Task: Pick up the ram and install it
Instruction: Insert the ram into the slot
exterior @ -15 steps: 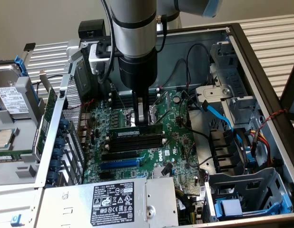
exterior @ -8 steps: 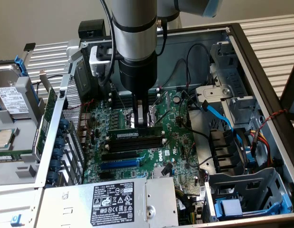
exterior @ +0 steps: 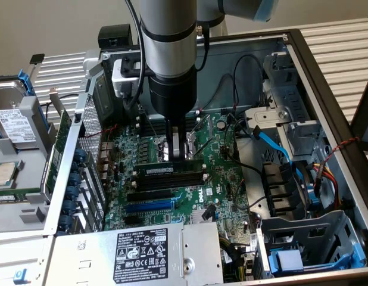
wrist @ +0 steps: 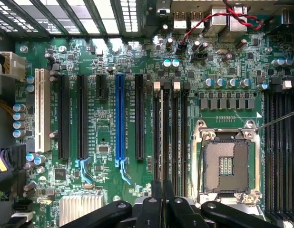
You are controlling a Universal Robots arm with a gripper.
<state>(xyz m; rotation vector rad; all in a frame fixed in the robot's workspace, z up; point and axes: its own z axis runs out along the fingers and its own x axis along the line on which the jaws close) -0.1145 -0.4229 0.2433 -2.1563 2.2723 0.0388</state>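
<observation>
Gripper (exterior: 179, 156) reaches down into an open computer case (exterior: 327, 89), its jaws pinched close on the top edge of the ram (exterior: 163, 170), which stands upright in a black memory slot on the green motherboard (exterior: 190, 193), beside the CPU socket (wrist: 226, 164). A grey power supply (exterior: 142, 253) sits in front. The case lies on a ribbed metal surface (exterior: 345, 42); a hard drive (exterior: 11, 125) rests at the exterior view's left, and a beige wall (exterior: 53, 30) stands behind.

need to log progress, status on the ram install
gripper shut on the ram. ram upright at the black slots beside the processor socket, seating unclear. blue cable off to the side, not across the slots.
</observation>
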